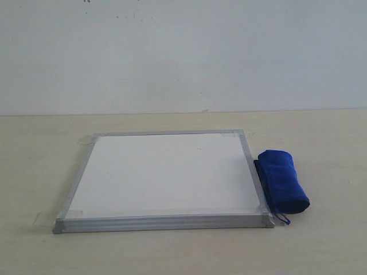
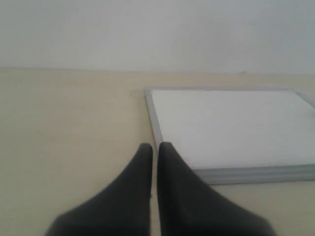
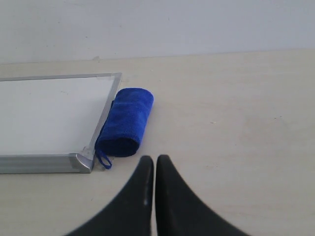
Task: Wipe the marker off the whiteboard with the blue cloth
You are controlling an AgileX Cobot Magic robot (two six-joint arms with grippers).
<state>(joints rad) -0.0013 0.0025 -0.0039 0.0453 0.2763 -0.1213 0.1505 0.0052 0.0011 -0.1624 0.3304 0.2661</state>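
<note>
Rolled blue cloth (image 1: 282,179) (loop at one end) just beside flat whiteboard (image 1: 163,172)

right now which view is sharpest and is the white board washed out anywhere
Exterior view: soft light, the rectangular white board with silvery frame bright, nearly featureless, the deep blue fuzzy cloth roll crisp. Left wrist view: softest, hazy, black left tool blurred. Right wrist view: sharpest on the cloth, right tool edges soft.

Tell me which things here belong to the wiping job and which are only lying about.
For the job:
whiteboard
blue cloth, beside the board's frame
left gripper and right gripper, both shut and empty
red marker lines: none visible on the board

Not part of it:
only the table and the wall behind
</note>
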